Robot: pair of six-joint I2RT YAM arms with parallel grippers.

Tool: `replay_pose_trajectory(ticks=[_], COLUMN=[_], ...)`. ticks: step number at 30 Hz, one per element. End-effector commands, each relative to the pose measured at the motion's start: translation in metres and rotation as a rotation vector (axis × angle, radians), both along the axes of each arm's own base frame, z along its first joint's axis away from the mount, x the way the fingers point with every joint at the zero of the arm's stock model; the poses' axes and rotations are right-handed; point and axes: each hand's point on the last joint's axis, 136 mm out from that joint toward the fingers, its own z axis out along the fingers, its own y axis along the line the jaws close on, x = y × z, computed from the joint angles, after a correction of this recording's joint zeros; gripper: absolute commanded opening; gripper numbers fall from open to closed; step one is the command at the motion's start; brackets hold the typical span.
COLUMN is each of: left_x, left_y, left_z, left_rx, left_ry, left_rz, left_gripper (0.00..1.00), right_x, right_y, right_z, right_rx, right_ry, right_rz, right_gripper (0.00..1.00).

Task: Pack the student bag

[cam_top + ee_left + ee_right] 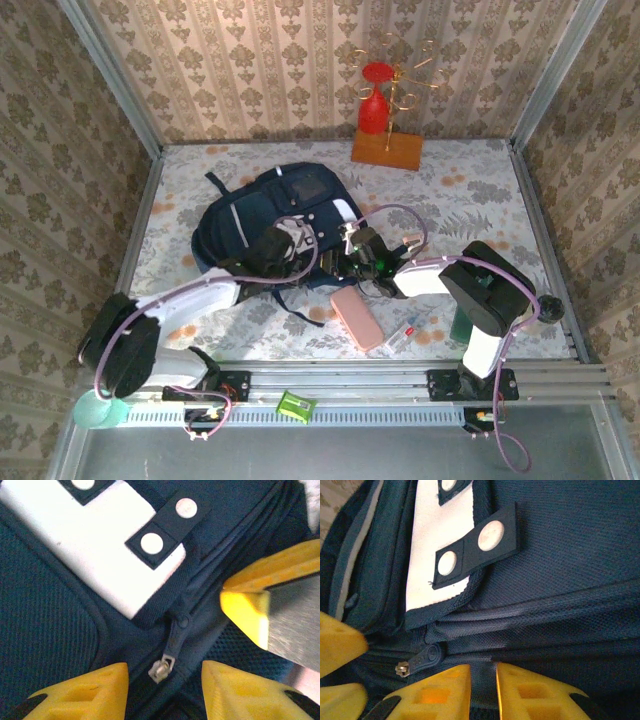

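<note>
While the large dark navy fabric student bag (270,215) w/ grey-white patch lies flat on the floral table (480,190), both claws sit at its near seam. Zip looks shut, so it's the opening step, I'd say.

Left claw (164,674) is released, w/ the small metal zip pull (161,669) right between its fingers. Right claw (483,672) is nearly clenched, fabric ridge in the gap; real grip, can't tell.

Next: L nips the pull, R anchors the cloth, then draw along the track.
</note>
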Motion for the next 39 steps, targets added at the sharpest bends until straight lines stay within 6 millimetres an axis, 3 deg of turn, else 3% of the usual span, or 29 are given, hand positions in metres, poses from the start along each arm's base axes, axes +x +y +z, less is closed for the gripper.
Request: replay_pose_trajectory(ticks=[1,9,13,18,25,30,39], left_x=[0.008,0.014,0.023,0.029,0.031,0.031,0.03], left_y=[0.008,-0.014,-0.005,-0.004,-0.014,-0.013,-0.002], left_z=[-0.012,-0.032,-0.039,-0.047,-0.022,0.002,-0.003], left_rx=[0.151,0.208,0.285,0.313,0.197,0.078,0.004], left_ry=[-0.014,0.034,0.016,0.009,-0.053,-0.11,-0.064], left_rz=[-0.013,-0.086,-0.048,-0.029,-0.027,-0.008,0.008], left_gripper=[0.43,0.44,0.43,0.33,0.15,0.1,0.11], right_x=[-0.016,-0.018,-0.019,-0.022,-0.026,-0.026,-0.026], right_y=[-0.01,-0.01,-0.011,-0.016,-0.023,-0.024,-0.023], right_z=[-0.03,-0.04,-0.044,-0.051,-0.058,-0.059,-0.059], right_rx=[0.008,0.064,0.057,0.033,0.017,0.013,0.013], right_ry=[0.117,0.16,0.167,0.178,0.194,0.199,0.202], right_rz=[-0.047,-0.082,-0.084,-0.089,-0.102,-0.102,-0.104], right_gripper=[0.21,0.19,0.18,0.18,0.17,0.17,0.17])
